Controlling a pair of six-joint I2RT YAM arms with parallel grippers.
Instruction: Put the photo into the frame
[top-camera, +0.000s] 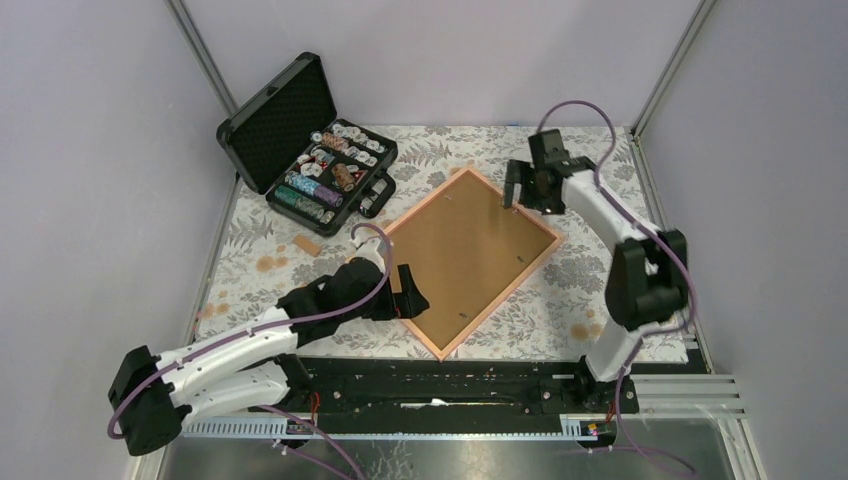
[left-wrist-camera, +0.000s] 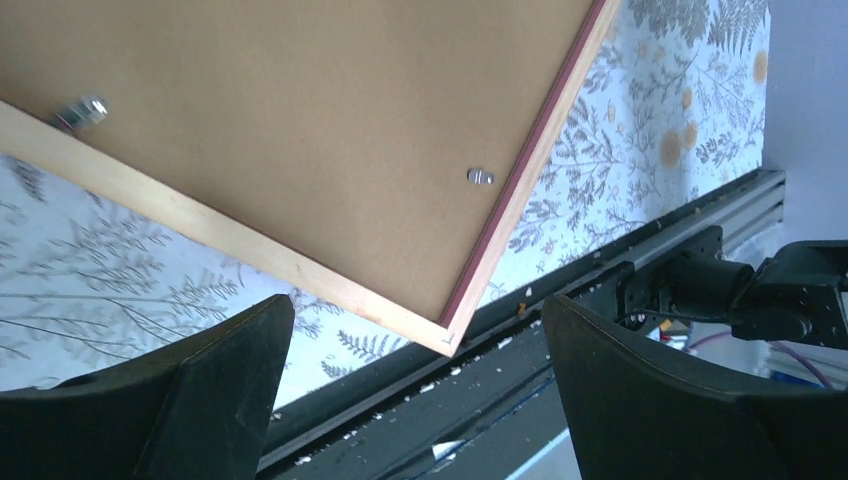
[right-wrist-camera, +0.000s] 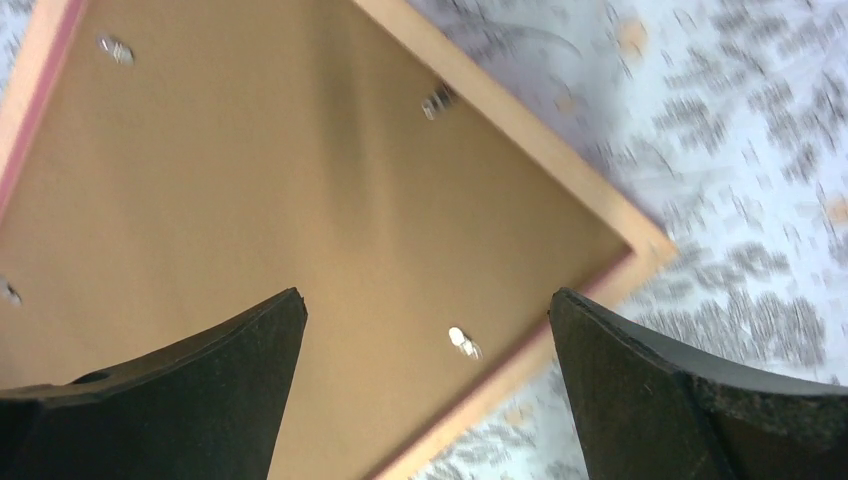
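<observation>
Lilac walls close round our counter (top-camera: 250, 250), which is covered with a grey fern-patterned cloth. At its middle lies the frame (top-camera: 497, 293), flat and turned on the diagonal, so that one corner points at the arm bases and the opposite one at the far wall. It is back side up. We see its thin pinkish-orange wooden border around a brown backing board (top-camera: 470, 255), with small metal clips (left-wrist-camera: 480, 177) along the board's edges.

Our left tool (top-camera: 412, 292) sits at the frame's near-left edge with its fingers spread wide and nothing between them. Its wrist view shows the frame's near corner in the gap between the two dark fingers. Neither finger touches the wood. Our right tool (top-camera: 525, 192) hangs over the far-right edge, equally wide and empty. From its wrist we look down on the backing board and the frame's right corner, somewhat blurred.

At the far left corner of the counter, close beside the frame, a black foam-lined case (top-camera: 300, 130) stands open. Its lid leans back, and rows of coloured chips (top-camera: 325, 175) fill the tray. A small tan piece (top-camera: 308, 245) lies on the cloth between the case and the left arm.
</observation>
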